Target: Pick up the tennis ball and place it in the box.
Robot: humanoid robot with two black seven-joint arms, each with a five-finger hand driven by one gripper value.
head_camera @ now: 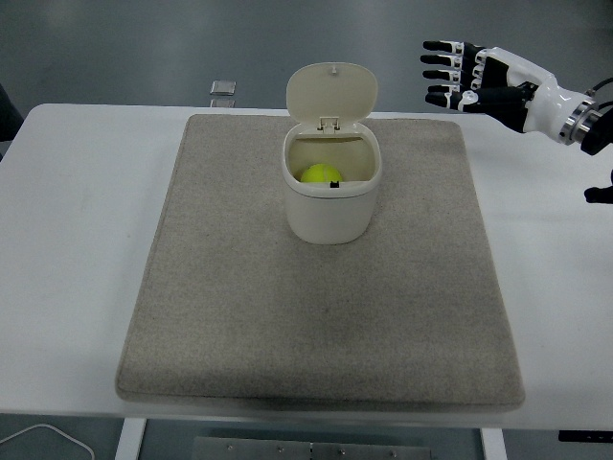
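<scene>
One of each on the table

One tennis ball (322,173), one lidded bin (330,192), one grey mat (321,278), one robot hand (474,79) at two o'clock.

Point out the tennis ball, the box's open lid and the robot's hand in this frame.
tennis ball (322,174), head view, on the yellow top showing inside the box.
lid (331,91), head view, middle of the raised cream flap.
right hand (476,79), head view, on the palm, fingers spread, holding nothing.

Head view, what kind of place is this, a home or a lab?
Most likely a robot test lab: a bare white table with a grey mat, a lidded box holding a tennis ball, and the open right hand raised over the far corner.
</scene>
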